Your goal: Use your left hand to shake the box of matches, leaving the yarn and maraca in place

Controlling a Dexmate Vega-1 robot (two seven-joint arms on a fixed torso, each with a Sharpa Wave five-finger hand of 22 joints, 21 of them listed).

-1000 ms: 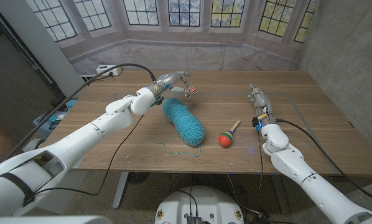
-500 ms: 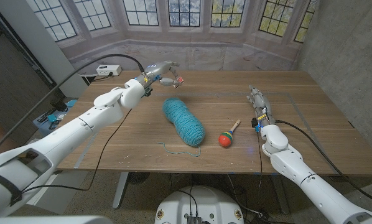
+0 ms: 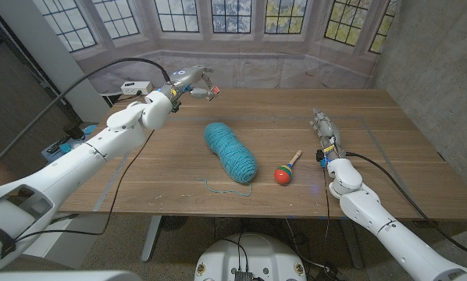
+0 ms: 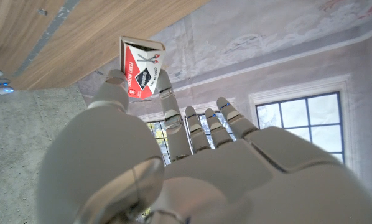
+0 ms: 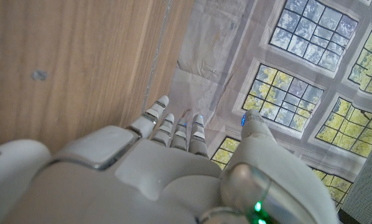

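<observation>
My left hand (image 3: 190, 83) is raised above the table's far left, pinching the small red and white box of matches (image 3: 213, 93) between thumb and a finger. In the left wrist view the box of matches (image 4: 141, 66) stands at the fingertips of my left hand (image 4: 173, 162), the other fingers spread. A teal skein of yarn (image 3: 230, 151) lies mid-table. The maraca (image 3: 286, 168), with a red and orange head and a wooden handle, lies to the right of it. My right hand (image 3: 325, 127) is held above the table at the right, fingers straight, holding nothing.
A loose teal strand (image 3: 226, 187) trails from the yarn toward the table's front edge (image 3: 218, 212). A white power strip (image 3: 137, 87) sits beyond the table's far left corner. Windows and a grey wall stand behind.
My left hand has lifted the box of matches up and leftward, away from above the yarn. Yarn, maraca and right hand have not moved.
</observation>
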